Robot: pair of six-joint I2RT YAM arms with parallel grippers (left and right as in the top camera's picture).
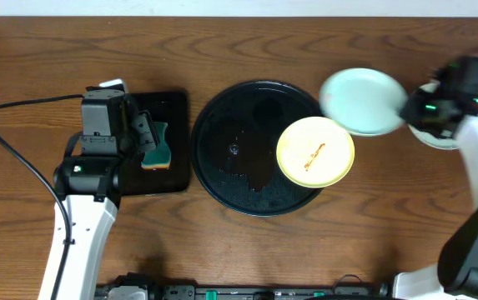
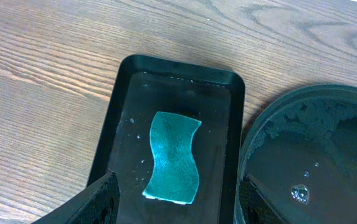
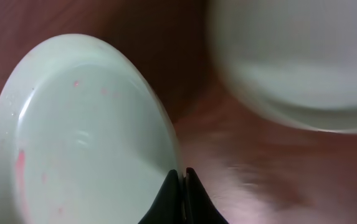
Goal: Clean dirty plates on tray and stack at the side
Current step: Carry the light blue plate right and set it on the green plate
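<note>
Your right gripper [image 3: 181, 194] has its fingers pressed together on the near rim of a light blue plate [image 3: 85, 137]. The plate extends away from the fingertips to their left in the wrist view. Faint pink smears [image 3: 21, 168] show on its face, toward the left edge. In the overhead view this plate [image 1: 362, 100] sits just ahead of the gripper, its far edge overlapping the rim of the round black tray [image 1: 222, 158].

A second plate [image 3: 303, 62] lies beyond and to the right of the fingertips. It is whitish but blurred, so its condition cannot be told.

The pale yellow plate [image 1: 301, 137] rests on the round black tray, below the held plate and well clear of the right gripper. It carries an orange smear [image 1: 315, 154] near its middle.

Your left gripper [image 2: 175, 199] has its fingers standing apart and holds nothing. It hangs over the rectangular black tray [image 2: 119, 93]. A teal sponge [image 2: 175, 155] lies flat in that tray, just ahead of and between the fingertips. The round black tray's wet rim sits beside the right-hand finger. Both trays stand on the wooden table [image 1: 305, 250].
</note>
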